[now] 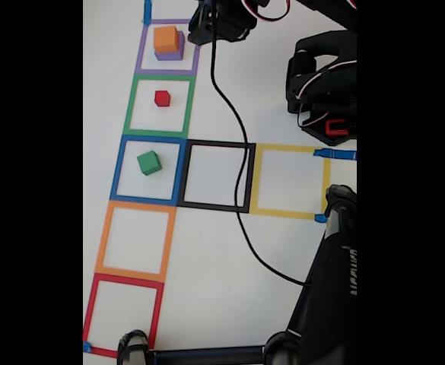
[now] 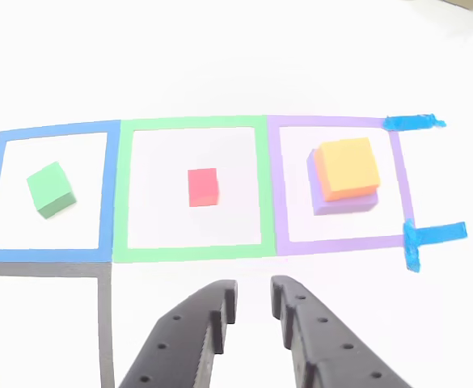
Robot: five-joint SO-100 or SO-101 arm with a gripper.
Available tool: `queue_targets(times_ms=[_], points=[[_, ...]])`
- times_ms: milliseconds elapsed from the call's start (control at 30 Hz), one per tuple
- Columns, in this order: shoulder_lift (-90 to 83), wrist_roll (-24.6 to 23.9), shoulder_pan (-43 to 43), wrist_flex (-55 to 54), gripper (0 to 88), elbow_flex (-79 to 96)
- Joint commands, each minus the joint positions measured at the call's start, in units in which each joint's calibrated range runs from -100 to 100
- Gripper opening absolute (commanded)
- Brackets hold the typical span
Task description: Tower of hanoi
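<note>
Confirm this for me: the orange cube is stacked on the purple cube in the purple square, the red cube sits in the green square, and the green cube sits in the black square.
One detail is wrong. The green cube sits in the blue square, not the black one, as the other view shows. The orange cube does rest on the purple cube in the purple square, and the red cube in the green square.

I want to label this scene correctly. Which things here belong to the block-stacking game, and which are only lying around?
Part of the job:
orange block on the purple block, in the purple square
red block in the green square
green block in the blue square
gripper, open and empty

Just lying about:
black cable
blue tape strips
</note>
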Motion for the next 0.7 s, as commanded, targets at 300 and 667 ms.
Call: queue_targets(times_ms=[300, 667], points=[[-7.0, 0.0, 5.1, -13.3, 21.1, 19.1], [3.3, 0.0, 2.3, -61.0, 28.0, 51.2]])
